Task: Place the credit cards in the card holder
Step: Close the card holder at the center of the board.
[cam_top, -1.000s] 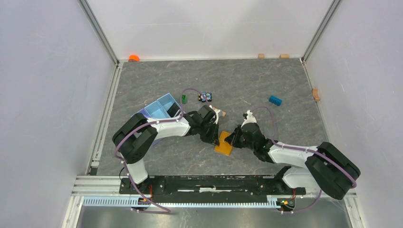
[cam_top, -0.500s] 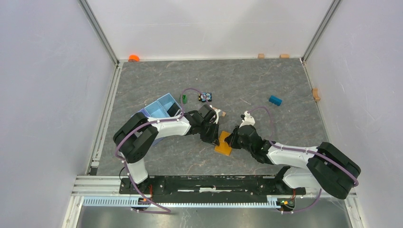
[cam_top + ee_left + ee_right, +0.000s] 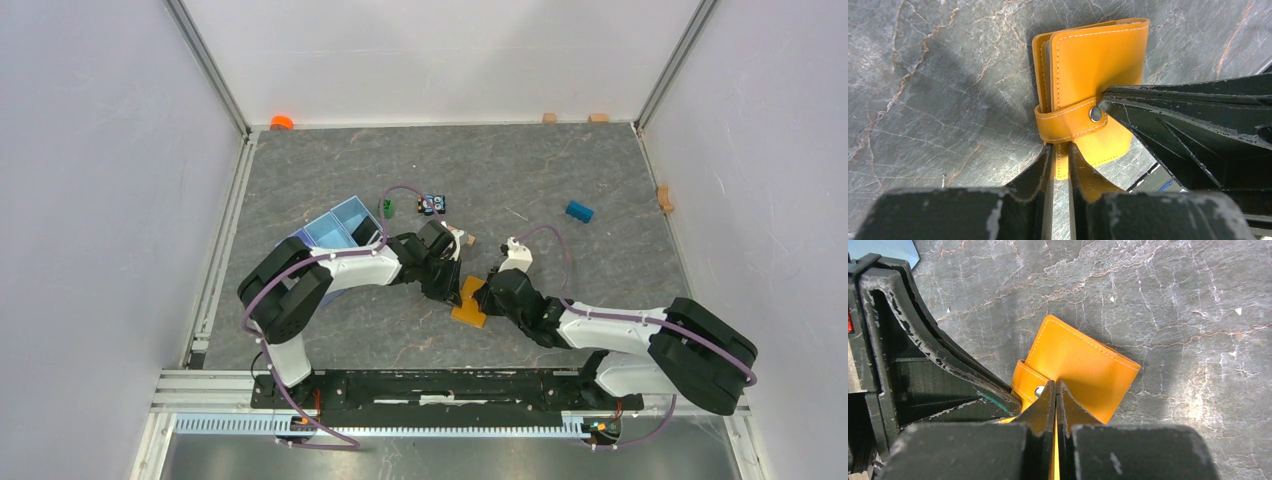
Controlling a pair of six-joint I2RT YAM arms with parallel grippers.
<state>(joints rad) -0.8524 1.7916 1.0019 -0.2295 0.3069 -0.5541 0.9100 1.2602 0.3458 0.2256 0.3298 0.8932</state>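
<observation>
Holder [image 3: 470, 301], strapped shut, lies flat on the table [image 3: 560, 180]. Left gripper [image 3: 1060, 167] pinches one edge; right gripper [image 3: 1055, 390], pressed together, sits at the snap [image 3: 1094, 114]. Hold your pinch firm and pry the strap [image 3: 1068, 125] off.

Grey marbled table [image 3: 560, 170], surface scuffed with pale veining. Near the front centre: orange card holder [image 3: 469, 303], closed, strap snapped shut; whether it rests flat cannot be confirmed. Left of centre: light blue divided tray [image 3: 335, 228]. Just beyond it: small green object [image 3: 388, 208] and small dark toy [image 3: 433, 204], close together. Right of centre: blue block [image 3: 578, 211], well apart from the rest. Two wooden blocks [image 3: 549, 118] at the far edge, a third wooden block [image 3: 665, 198] at the right edge.
</observation>
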